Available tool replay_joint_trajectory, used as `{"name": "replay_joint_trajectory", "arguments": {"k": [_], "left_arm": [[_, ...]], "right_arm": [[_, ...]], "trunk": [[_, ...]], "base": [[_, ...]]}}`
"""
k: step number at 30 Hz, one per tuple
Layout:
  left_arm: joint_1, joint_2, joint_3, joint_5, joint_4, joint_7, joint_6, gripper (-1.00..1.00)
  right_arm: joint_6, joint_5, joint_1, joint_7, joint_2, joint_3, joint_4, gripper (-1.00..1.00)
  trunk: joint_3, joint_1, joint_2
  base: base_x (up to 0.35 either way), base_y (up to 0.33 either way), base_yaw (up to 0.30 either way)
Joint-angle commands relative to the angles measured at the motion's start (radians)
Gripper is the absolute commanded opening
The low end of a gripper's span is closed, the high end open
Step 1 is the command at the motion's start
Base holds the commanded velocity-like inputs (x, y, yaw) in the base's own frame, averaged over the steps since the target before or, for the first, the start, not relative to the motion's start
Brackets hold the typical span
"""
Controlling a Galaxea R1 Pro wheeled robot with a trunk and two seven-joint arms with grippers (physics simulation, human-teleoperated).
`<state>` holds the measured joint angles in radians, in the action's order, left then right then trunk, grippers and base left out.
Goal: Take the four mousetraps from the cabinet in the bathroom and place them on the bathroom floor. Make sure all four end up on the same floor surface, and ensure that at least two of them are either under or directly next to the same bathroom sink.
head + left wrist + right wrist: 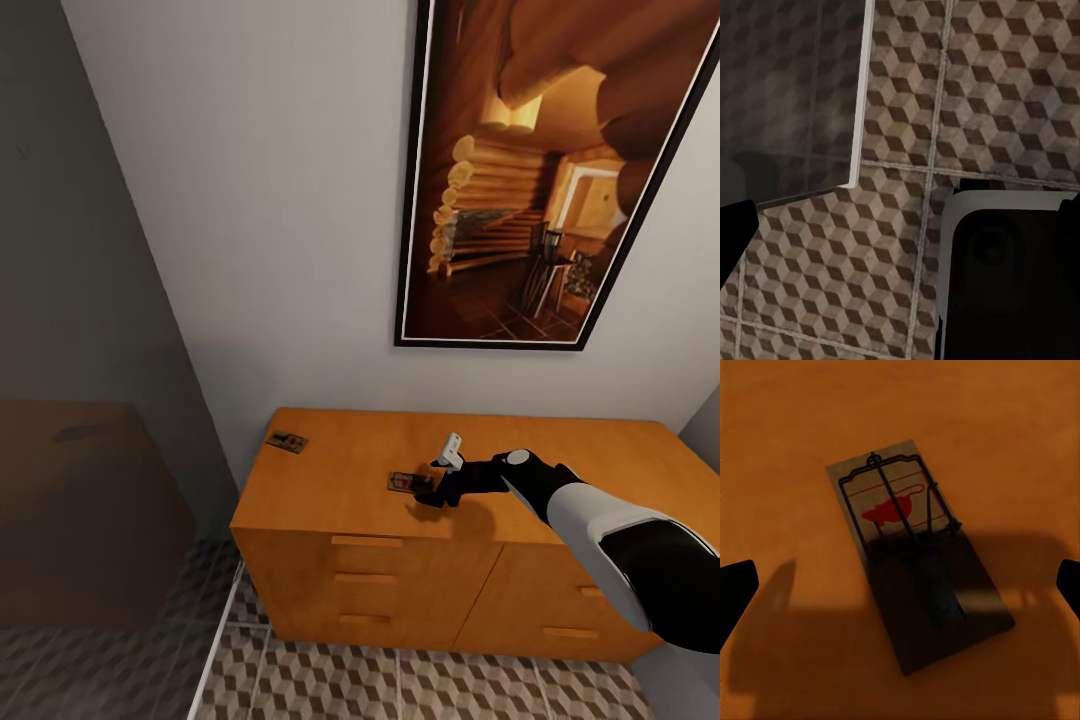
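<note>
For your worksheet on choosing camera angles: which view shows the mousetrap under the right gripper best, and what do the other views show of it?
The right wrist view: the mousetrap lies large between the open fingertips, its metal bar and red mark clear. The head view shows that mousetrap small on the cabinet, beside the right gripper. The left wrist view looks at floor tiles.

A tall framed picture (540, 170) hangs on the pale wall (280, 200), black frame with a thin white inner border, showing a log-cabin interior in warm orange light with stacked round logs and a dark chair on a tiled floor. To the left, a grey translucent panel (70, 300) stands at an angle, with a white edge strip (215, 640) along its foot. A brown boxy shape (80, 500) shows dimly behind it.
</note>
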<state>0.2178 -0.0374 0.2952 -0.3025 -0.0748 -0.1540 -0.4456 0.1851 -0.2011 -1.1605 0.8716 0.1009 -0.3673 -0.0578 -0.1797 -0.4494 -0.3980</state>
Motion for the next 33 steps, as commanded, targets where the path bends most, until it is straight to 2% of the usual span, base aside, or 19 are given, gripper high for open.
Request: {"name": "replay_joint_trajectory", "arguments": {"k": [1,33], "left_arm": [[0.002,0.001,0.008,-0.004,-0.003,-0.002,-0.005,1.00],[0.002,0.001,0.008,-0.004,-0.003,-0.002,-0.005,1.00]], "right_arm": [[0.008,-0.011,-0.001,0.001,0.000,0.002,0.000,1.00],[0.009,-0.010,-0.001,0.001,-0.002,0.002,0.000,1.00]], "trunk": [[-0.002,-0.001,-0.002],[-0.002,-0.001,-0.002]], "base": [[0.000,0.000,0.000],[0.000,0.000,0.000]]}}
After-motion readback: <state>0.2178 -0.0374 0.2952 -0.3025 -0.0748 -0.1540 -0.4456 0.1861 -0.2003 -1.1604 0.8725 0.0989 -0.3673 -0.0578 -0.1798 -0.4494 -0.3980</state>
